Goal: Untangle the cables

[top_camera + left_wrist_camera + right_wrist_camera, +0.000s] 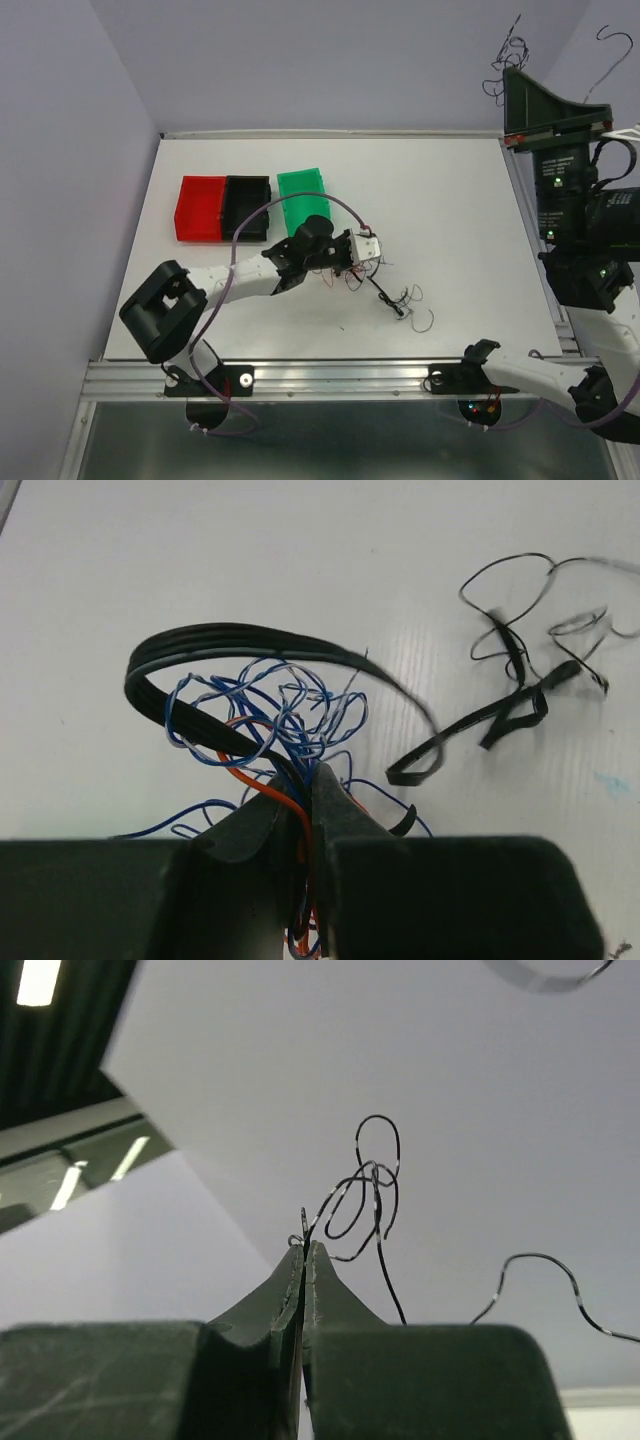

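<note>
The cables hang in a knot above the surface, just on the arms' side of the green bin and a touch to its right. The left end effector is pinched shut right in the middle of that knot, and to my eye that is the worry. The pinch takes in blue wires, an orange-red wire and a black ribbon cable all at once, so a pull from here would likely drag the whole clump and cinch its loops tighter rather than free one strand. The loose black strands lying beyond the knot, farther again from the green bin, seem to run on from the ribbon and could get towed along too. Far to the right of the green bin and high above it, the right end effector is closed on a thin black wire with only its very tips. Something that fine could slip out, or its dangling end could snag the arm. The blue wires are hair-fine and glossy, in springy curls. The ribbon is flat, with several ridged tracks side by side, and arches in a stiff hoop. The raised black wire carries pale bands and coils into small loops. Both sets of fingers are dark, matte, scuffed wedges. The surface is white with faint ribbing, and the green bin is smooth, open-topped plastic.
</note>
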Controlling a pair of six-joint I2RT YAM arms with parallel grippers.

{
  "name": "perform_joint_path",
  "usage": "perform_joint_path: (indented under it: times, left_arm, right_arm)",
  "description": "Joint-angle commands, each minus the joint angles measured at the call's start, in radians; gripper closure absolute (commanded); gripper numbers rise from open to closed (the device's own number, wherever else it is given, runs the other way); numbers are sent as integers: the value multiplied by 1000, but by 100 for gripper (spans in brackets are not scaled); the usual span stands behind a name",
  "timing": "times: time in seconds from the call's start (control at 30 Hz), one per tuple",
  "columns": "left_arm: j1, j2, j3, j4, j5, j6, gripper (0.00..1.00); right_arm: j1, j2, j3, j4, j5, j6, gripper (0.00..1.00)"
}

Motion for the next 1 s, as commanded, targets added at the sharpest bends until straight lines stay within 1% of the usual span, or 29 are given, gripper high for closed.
perform_joint_path:
  times: [0.0,0.03,0.07,0.13,0.23,0.27,0.33,0.37,0.4,0.43,0.47,0.5,0.6,0.67,0.7,0.73,0.83,0.9,0.97]
  left_arm:
    - [-3,-162,83,-208,90,80,83]
    - [-1,-187,80,-217,77,86,83]
    - [-1,-232,68,-219,59,93,83]
    - [-1,-272,62,-231,54,103,82]
    - [-3,-314,59,-260,68,115,82]
    - [-3,-322,62,-301,89,135,81]
    - [-6,-323,68,-373,112,155,79]
    - [-10,-322,70,-395,114,179,76]
    - [-18,-322,65,-417,106,182,66]
    - [-21,-326,61,-417,94,186,62]
    - [-21,-331,56,-420,82,184,59]
    - [-21,-349,50,-415,57,186,54]
    - [-21,-403,16,-351,-7,172,47]
    - [-21,-437,-5,-320,-35,170,44]
    - [-21,-449,-24,-307,-49,166,41]
    - [-21,-460,-34,-250,-62,143,40]
    - [-21,-468,-71,-137,-141,98,38]
    - [-21,-449,-84,-100,-184,78,38]
    - [-21,-428,-91,-43,-201,52,38]
  right_arm:
    - [5,-53,-233,-3,335,-153,99]
    - [5,-80,-272,-3,371,-169,99]
    - [4,-92,-359,-3,406,-185,99]
    - [3,-134,-444,-5,410,-193,99]
    - [4,-184,-574,-6,436,-159,99]
    - [3,-215,-643,-14,437,-118,99]
    - [4,-240,-700,-22,405,-84,99]
    - [5,-257,-754,-25,370,-52,100]
    - [5,-261,-780,-23,359,-36,100]
    - [4,-263,-800,-23,349,-24,99]
    - [3,-260,-817,-23,335,-7,99]
    - [3,-248,-829,-23,289,-2,100]
    - [5,-217,-816,-23,176,-25,99]
    - [5,-189,-812,-23,142,-30,100]
    - [4,-180,-812,-23,129,-30,99]
    - [5,-174,-812,-20,116,-30,99]
    - [3,-166,-809,-7,28,-44,99]
    - [4,-163,-811,9,-57,-59,100]
    - [5,-156,-812,32,-99,-59,99]
